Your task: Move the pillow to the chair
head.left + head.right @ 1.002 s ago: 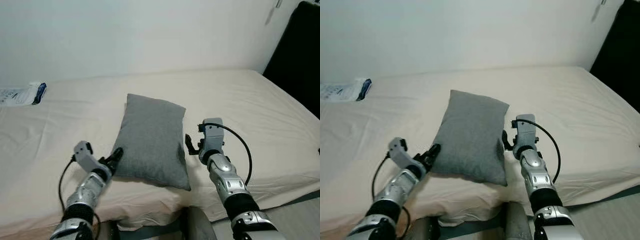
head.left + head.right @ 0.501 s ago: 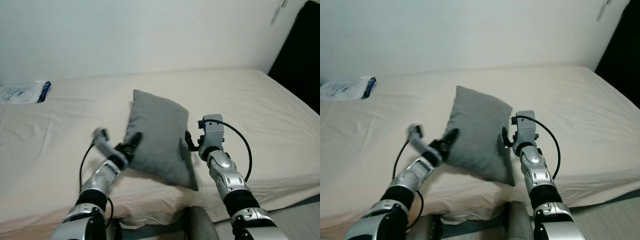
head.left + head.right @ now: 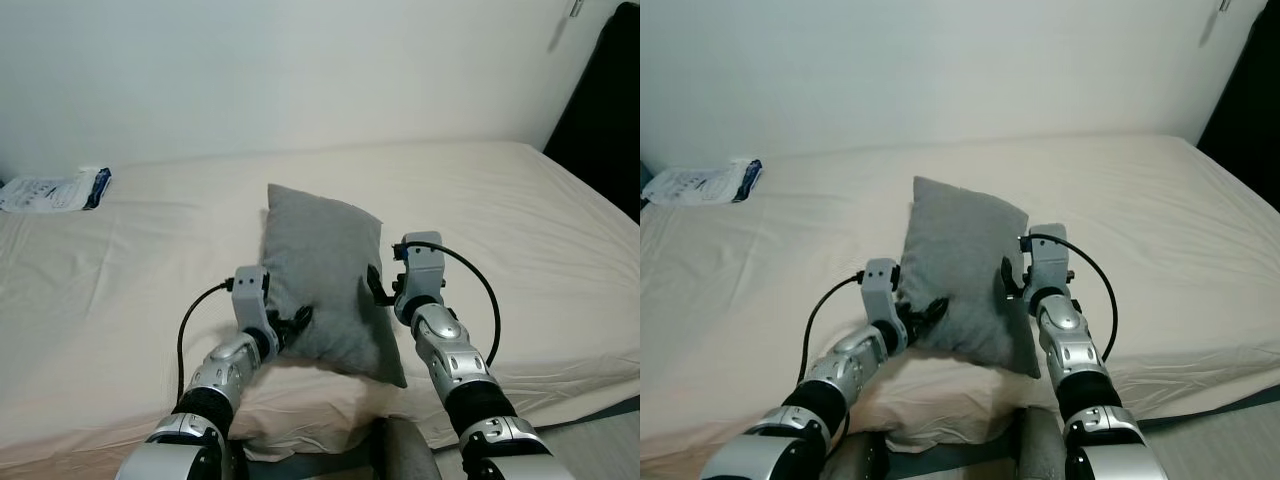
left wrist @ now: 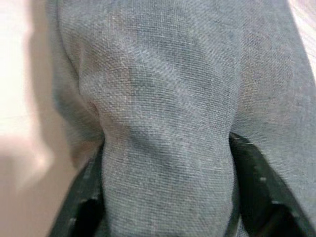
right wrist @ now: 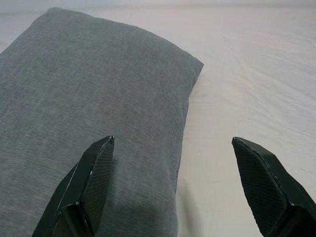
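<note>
On the cream-sheeted bed [image 3: 520, 210] lies the grey pillow [image 3: 325, 270], its near end short of the bed's front edge. Left gripper [image 3: 293, 322] pinches a fold at the pillow's near left side. Right gripper [image 5: 173, 187] stands spread, straddling the pillow's right edge. Plastic packet [image 3: 55, 188] rests far left.

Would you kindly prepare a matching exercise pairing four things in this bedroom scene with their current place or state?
Things:
1. pillow
2. left gripper
3. right gripper
4. white packet

States:
A. open, straddling the pillow's edge
B. far corner of the bed, on the robot's left
C. grey, lying mid-bed
D. pinching a fold of grey fabric

Pairs: 1-C, 2-D, 3-A, 4-B
</note>
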`<state>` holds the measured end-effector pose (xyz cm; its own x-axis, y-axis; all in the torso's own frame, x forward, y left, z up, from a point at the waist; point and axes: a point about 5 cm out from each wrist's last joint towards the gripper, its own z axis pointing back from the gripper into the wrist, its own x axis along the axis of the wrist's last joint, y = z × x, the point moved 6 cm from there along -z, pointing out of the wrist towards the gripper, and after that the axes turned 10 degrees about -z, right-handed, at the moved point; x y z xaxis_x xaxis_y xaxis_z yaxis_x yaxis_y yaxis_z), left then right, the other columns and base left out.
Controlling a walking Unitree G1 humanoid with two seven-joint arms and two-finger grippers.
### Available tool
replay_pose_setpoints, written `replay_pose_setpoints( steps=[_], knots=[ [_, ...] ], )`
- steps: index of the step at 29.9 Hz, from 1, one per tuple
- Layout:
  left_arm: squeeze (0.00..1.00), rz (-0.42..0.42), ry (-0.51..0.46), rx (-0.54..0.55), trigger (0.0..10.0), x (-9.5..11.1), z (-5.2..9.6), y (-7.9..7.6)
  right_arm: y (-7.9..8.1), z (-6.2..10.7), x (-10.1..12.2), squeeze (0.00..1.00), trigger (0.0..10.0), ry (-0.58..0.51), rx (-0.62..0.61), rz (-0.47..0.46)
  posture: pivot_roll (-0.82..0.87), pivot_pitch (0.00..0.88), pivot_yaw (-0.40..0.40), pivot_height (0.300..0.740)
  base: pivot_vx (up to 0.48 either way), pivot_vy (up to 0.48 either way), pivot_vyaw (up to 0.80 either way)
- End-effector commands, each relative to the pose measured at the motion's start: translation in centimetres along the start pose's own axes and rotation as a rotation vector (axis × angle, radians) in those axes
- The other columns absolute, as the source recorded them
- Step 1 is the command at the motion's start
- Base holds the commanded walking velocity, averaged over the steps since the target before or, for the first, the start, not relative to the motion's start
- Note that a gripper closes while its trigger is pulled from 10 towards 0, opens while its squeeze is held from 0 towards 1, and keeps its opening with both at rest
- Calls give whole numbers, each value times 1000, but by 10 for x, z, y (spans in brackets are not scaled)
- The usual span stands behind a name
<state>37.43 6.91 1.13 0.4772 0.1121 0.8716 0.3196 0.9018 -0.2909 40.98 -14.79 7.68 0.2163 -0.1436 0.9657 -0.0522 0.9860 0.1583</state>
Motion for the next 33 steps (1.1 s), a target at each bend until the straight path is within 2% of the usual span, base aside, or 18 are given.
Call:
replay_pose_setpoints(
  steps=[1, 9, 12, 13, 16, 20, 21, 23, 25, 26, 28, 29, 30, 31, 32, 33],
  knots=[
    [0, 36, 75, 6, 0, -22, 3, 2, 4, -1, -1, 0, 10000, -3, 8, 3, -51, 0, -13, 581, 0, 0, 0],
    [0, 84, 21, 4, 0, -11, 10, 18, 3, -1, -1, 0, 10000, 0, 12, 7, -35, 0, -41, 581, 0, 0, 0],
    [0, 156, -20, 39, 0, -4, 17, 36, 5, -2, -1, 0, 10000, 5, 24, 14, -24, 0, -66, 581, 0, 0, 0],
    [0, 156, -20, 39, 0, -4, 17, 36, 5, -2, -1, 0, 10000, 5, 24, 14, -24, 0, -66, 581, 0, 0, 0],
    [0, 222, -64, 39, 0, 3, 26, 51, 8, -3, 3, 0, 10000, -3, 43, 2, -12, 0, -84, 581, 0, 0, 0],
    [0, 244, -93, 17, 0, 7, 39, 67, 10, -4, 5, 0, 10000, -9, 59, -2, -7, 0, -98, 581, 0, 0, 0],
    [0, 244, -93, 17, 0, 7, 39, 67, 10, -4, 5, 0, 10000, -9, 59, -2, -7, 0, -98, 581, 0, 0, 0],
    [0, 193, -106, -64, 0, 14, 55, 74, 10, -5, 7, 0, 10000, -9, 58, -23, -6, 0, -109, 581, 0, 0, 0],
    [0, 193, -106, -64, 0, 14, 55, 74, 10, -5, 7, 0, 10000, -9, 58, -23, -6, 0, -109, 581, 0, 0, 0],
    [0, 109, -95, -114, 0, 21, 75, 86, 6, -8, 11, 0, 10000, -1, 42, -68, -7, 0, -112, 581, 0, 0, 0],
    [0, 109, -95, -114, 0, 21, 75, 86, 6, -8, 11, 0, 10000, -1, 42, -68, -7, 0, -112, 581, 0, 0, 0],
    [0, 80, -88, -118, 0, 24, 81, 91, 5, -9, 11, 0, 10000, 6, 34, -82, -8, 0, -111, 581, 0, 0, 0],
    [0, 80, -88, -118, 0, 24, 81, 91, 5, -9, 11, 0, 10000, 6, 34, -82, -8, 0, -111, 581, 0, 0, 0],
    [0, 35, -59, -125, 0, 23, 90, 98, 2, -9, 10, 0, 10000, 19, 17, -86, -12, 12, -100, 581, 0, 0, 0],
    [0, 35, -59, -125, 0, 23, 90, 98, 2, -9, 10, 0, 10000, 19, 17, -86, -12, 12, -100, 581, 0, 0, 0],
    [0, -6, -23, -134, 0, 21, 97, 104, -2, -9, 7, 0, 10000, 30, 1, -100, -15, 22, -92, 581, 0, 0, 0]
  ],
)
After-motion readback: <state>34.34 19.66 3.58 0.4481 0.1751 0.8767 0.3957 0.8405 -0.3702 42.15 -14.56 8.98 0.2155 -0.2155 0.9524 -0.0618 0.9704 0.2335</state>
